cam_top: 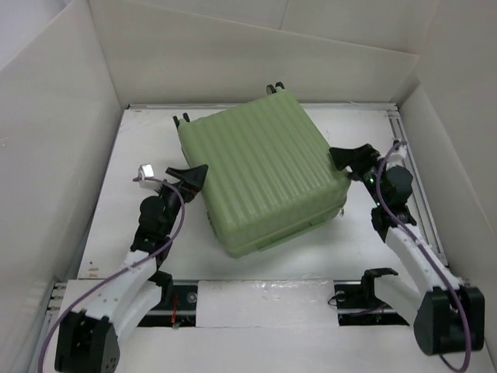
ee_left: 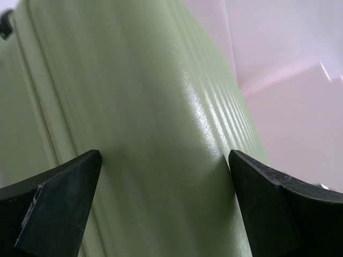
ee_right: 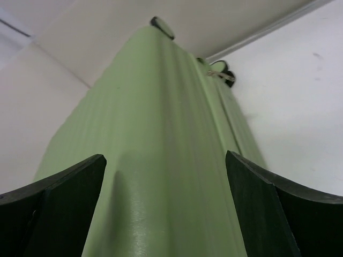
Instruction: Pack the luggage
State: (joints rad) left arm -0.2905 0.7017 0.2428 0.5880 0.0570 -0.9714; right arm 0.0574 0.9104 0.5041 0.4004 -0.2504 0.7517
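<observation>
The luggage (cam_top: 264,167) is a pale green ribbed hard-shell suitcase, lying closed and flat in the middle of the table, turned at an angle. Its black caster wheels (cam_top: 273,87) stick out at the far edge. My left gripper (cam_top: 192,177) is open, its jaws spread right against the suitcase's left side (ee_left: 161,123). My right gripper (cam_top: 348,159) is open, its jaws spread against the suitcase's right corner (ee_right: 161,160). Neither gripper holds anything. The lining is hidden.
White walls (cam_top: 54,155) enclose the table on the left, far and right sides. A metal rail (cam_top: 415,179) runs along the right edge. A black rail with white tape (cam_top: 256,299) lies between the arm bases at the near edge.
</observation>
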